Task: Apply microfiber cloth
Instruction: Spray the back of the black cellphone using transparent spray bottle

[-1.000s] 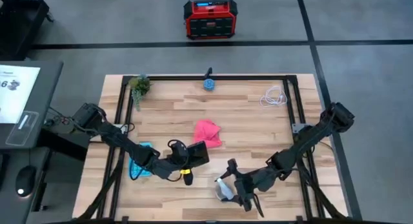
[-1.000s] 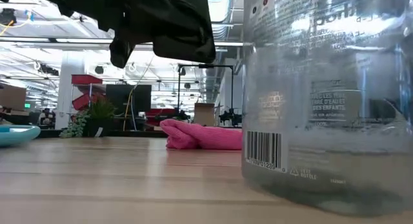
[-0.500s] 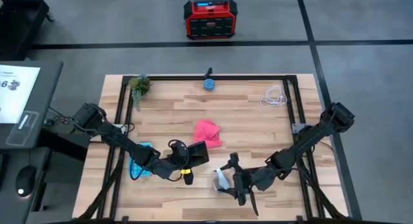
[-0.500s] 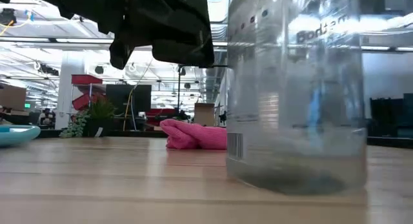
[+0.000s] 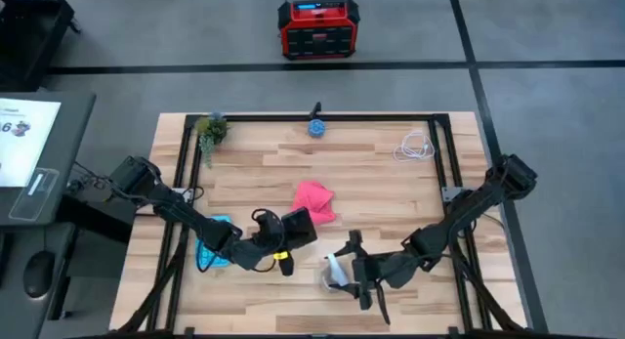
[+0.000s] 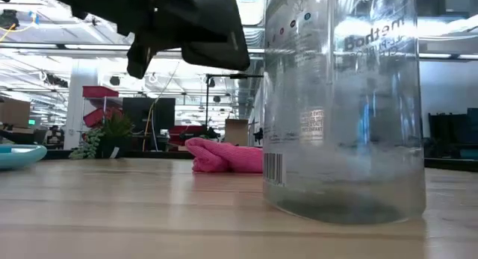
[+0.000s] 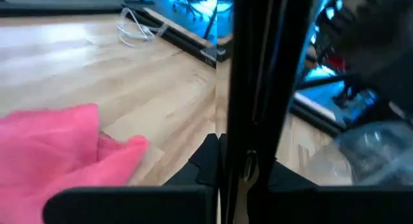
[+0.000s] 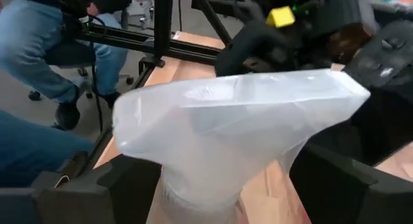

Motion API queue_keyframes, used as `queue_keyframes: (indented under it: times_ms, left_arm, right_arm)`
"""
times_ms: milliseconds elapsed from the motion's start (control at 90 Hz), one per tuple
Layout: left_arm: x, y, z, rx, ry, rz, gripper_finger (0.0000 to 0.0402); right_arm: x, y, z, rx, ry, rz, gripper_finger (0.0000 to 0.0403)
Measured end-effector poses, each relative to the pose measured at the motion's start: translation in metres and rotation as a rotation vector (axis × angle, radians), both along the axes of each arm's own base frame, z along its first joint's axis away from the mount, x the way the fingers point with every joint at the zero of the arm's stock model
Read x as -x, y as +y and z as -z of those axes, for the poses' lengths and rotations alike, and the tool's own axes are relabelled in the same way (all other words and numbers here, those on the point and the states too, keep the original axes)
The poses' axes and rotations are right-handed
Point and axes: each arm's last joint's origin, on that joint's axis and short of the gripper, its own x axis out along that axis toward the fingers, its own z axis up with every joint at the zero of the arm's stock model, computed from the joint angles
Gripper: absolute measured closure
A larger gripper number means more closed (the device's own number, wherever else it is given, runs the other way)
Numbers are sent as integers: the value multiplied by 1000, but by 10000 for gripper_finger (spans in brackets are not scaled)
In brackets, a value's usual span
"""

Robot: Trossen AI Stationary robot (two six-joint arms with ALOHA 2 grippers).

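Observation:
The pink microfiber cloth [image 5: 314,200] lies bunched on the wooden table [image 5: 371,173], near its middle, and also shows in the low view [image 6: 224,156] and the left wrist view [image 7: 58,153]. Just on the near side of the cloth, my left gripper [image 5: 288,238] is shut on a black phone [image 5: 297,227], held above the table [image 6: 187,24]. My right gripper [image 5: 346,272] is shut on a clear spray bottle [image 6: 343,102] with a white head [image 8: 239,121], standing near the table's front edge. My left gripper pinches the phone's lower part [image 7: 248,166] between its two fingers. The phone rises edge-on from the fingers [image 7: 251,69] and hangs clear of the table. My right gripper has the bottle's neck [image 8: 200,195] just under the white spray head between its two fingers [image 8: 132,179]. The fingers come level, from the table's right side. The bottle is upright with its base [image 6: 343,210] on the table.
A light blue calculator [image 5: 213,243] lies on the table under my left arm. At the far edge are a small plant [image 5: 210,129], a blue round thing [image 5: 316,127] and a white cable [image 5: 415,147]. People sit off the table's near left side.
My right gripper has carried the bottle a little toward the table's left and far edges, then kept still; the bottle stays upright. My left gripper has tipped the phone slightly.

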Motion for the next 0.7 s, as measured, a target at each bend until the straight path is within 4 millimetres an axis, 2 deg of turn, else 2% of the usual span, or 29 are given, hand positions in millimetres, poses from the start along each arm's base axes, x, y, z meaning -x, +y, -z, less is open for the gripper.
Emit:
queue_keyframes:
  times_ms: [311, 700]
  left_arm:
    - [-19, 16, -16, -48, 37, -66, 395]
    - [-20, 17, -16, -58, 58, -67, 395]
  right_arm:
    - [-4, -6, 2, -23, 28, -7, 104]
    - [-6, -10, 3, -70, 51, -27, 105]
